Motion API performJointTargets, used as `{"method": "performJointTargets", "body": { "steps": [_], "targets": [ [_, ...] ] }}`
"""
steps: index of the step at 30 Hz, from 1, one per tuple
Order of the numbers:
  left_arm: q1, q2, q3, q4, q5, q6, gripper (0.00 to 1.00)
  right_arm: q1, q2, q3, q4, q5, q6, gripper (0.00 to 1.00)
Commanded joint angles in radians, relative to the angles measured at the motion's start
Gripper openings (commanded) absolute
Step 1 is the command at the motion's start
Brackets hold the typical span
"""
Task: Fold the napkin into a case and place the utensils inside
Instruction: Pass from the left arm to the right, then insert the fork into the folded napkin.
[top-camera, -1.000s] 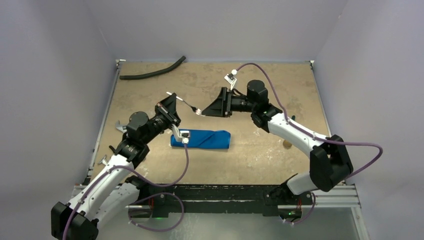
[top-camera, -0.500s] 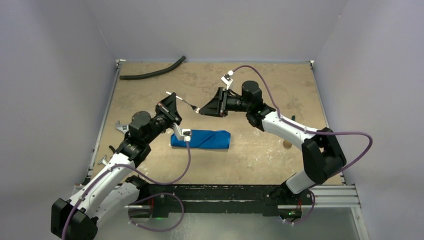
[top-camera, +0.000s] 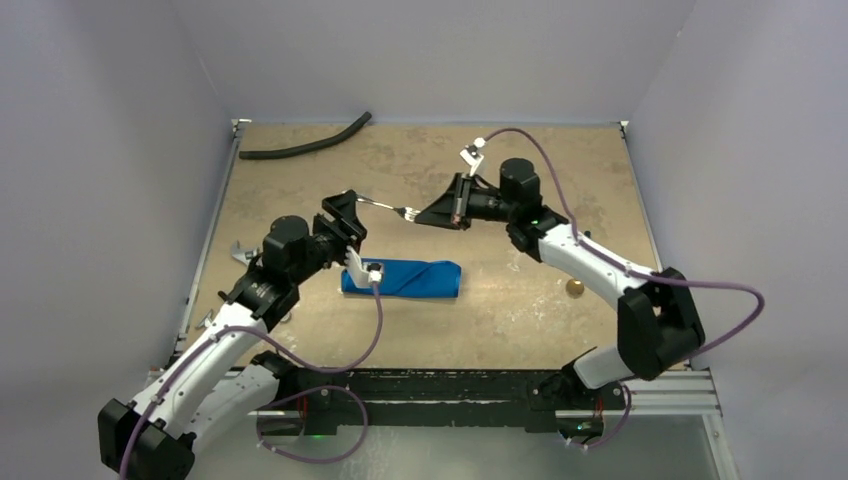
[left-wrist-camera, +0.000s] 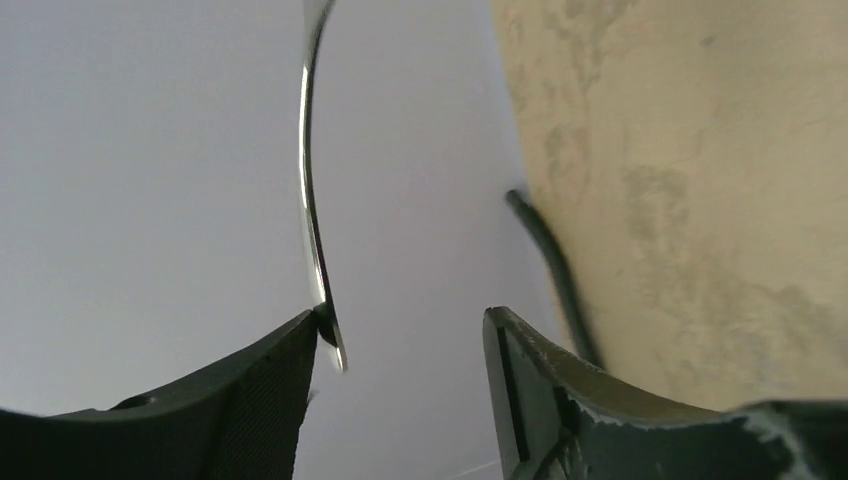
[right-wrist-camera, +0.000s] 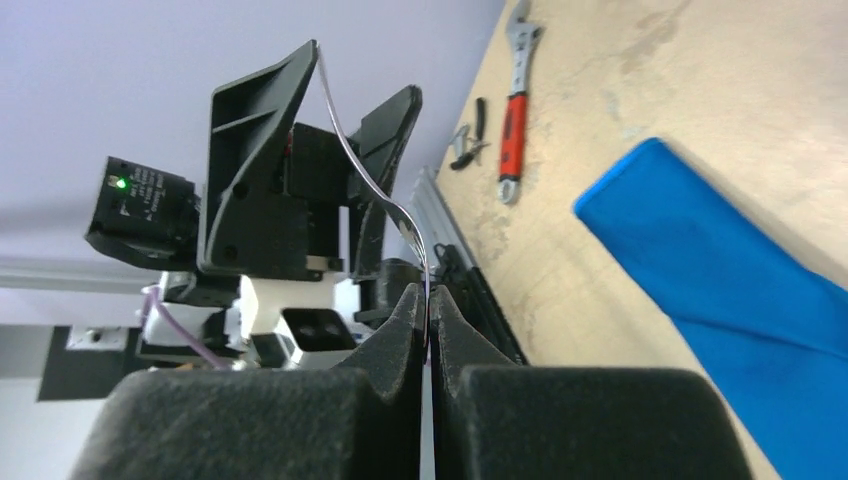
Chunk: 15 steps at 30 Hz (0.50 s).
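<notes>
Up near the middle of the top view, the fork (top-camera: 383, 206) hangs in the air between the two arms. The right pincer (top-camera: 418, 214) is clenched tight on the end nearest it, which looks like the prong end. The right wrist view shows its two pads pressed together with the thin metal pinched between them. The left pincer (top-camera: 352, 208) is released: in the left wrist view its jaws stand apart, and the fork's handle only leans on one finger (left-wrist-camera: 260, 380). So I think the step now is passing the fork from one arm to the other. To do it well, the left arm should pull straight back, away from the handle, so it does not bump or twist the fork. The right pincer holds only a small bit of thin, smooth metal, so the fork could swing or slip. It should move slowly and grip hard. The blue napkin (top-camera: 405, 277) lies flat on the tabletop (top-camera: 500, 320) just below the middle of the frame, folded into a long narrow case. Next the right arm needs to tip the fork and slide it into an open end of the case, but I cannot tell from here which end is open. The spoon (top-camera: 574, 288) lies by itself at the right of the frame, well apart from the napkin.
</notes>
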Motion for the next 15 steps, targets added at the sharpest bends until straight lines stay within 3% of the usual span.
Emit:
{"method": "performJointTargets", "body": {
  "steps": [1, 3, 5, 10, 15],
  "targets": [
    [-0.005, 0.041, 0.104, -0.296, 0.027, -0.319, 0.64, -0.095, -0.14, -0.024, -0.204, -0.016, -0.18, 0.0],
    [-0.004, 0.086, 0.155, -0.401, 0.048, -0.447, 0.84, -0.125, -0.178, -0.026, -0.354, -0.013, -0.272, 0.0],
    [-0.004, 0.136, 0.214, -0.501, 0.072, -0.585, 0.91, -0.149, -0.22, -0.034, -0.497, -0.017, -0.351, 0.0],
    [-0.002, 0.244, 0.249, -0.605, 0.108, -0.855, 0.96, -0.174, -0.289, -0.056, -0.817, -0.002, -0.497, 0.0],
    [0.042, 0.315, 0.248, -0.589, 0.133, -1.041, 0.91, -0.175, -0.344, -0.087, -0.963, 0.029, -0.53, 0.0]
  ]
}}
